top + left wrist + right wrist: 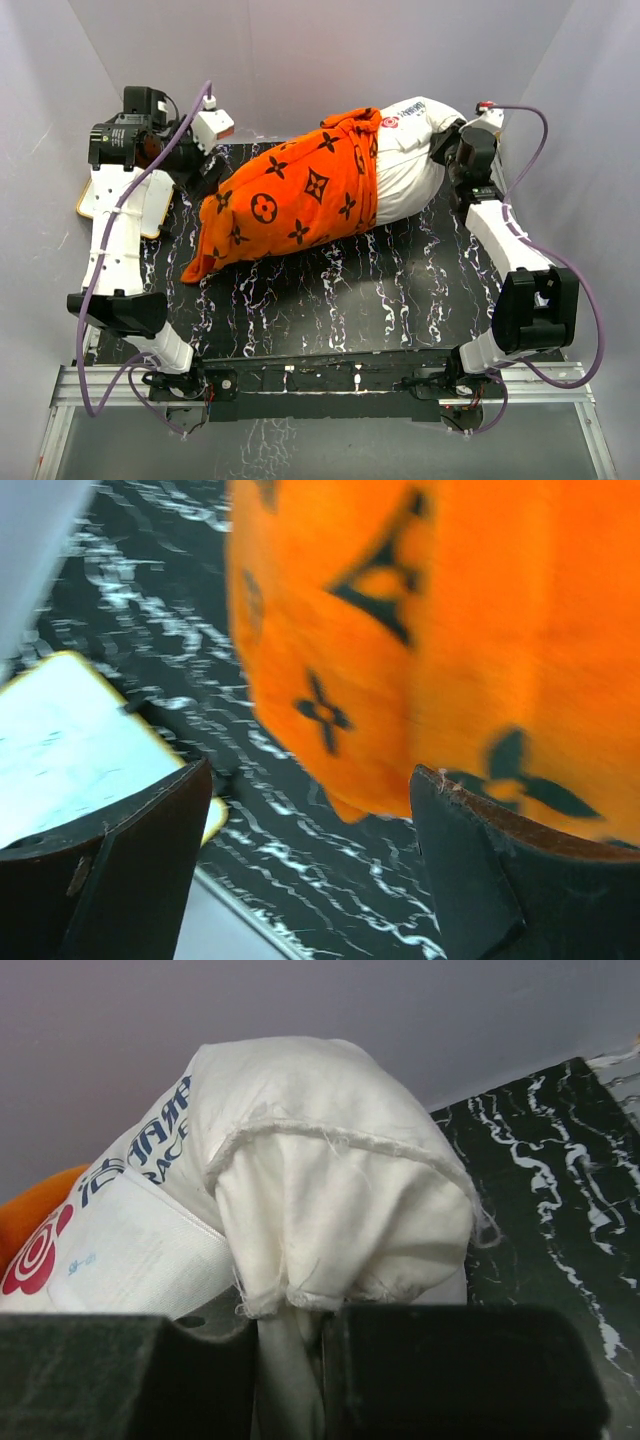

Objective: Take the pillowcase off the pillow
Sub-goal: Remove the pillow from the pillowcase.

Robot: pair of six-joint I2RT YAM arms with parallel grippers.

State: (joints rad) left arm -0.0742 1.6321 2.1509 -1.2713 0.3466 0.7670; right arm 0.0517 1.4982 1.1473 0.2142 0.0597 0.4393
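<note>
The orange pillowcase (290,200) with black motifs covers the left two thirds of the white pillow (405,165), which is held up by its right end above the back of the black marbled mat. The pillow's right end with its red-and-blue logo (392,121) sticks out bare. My right gripper (448,145) is shut on the pillow's right end; white fabric (290,1380) is pinched between its fingers. My left gripper (205,178) is open beside the pillowcase's left end; in the left wrist view the orange fabric (440,630) hangs just ahead of the jaws, with nothing between them.
A flat white board with a tan frame (120,200) lies at the mat's left edge, under the left arm, and shows in the left wrist view (70,740). Grey walls enclose the back and sides. The black mat (350,290) extends toward the arm bases.
</note>
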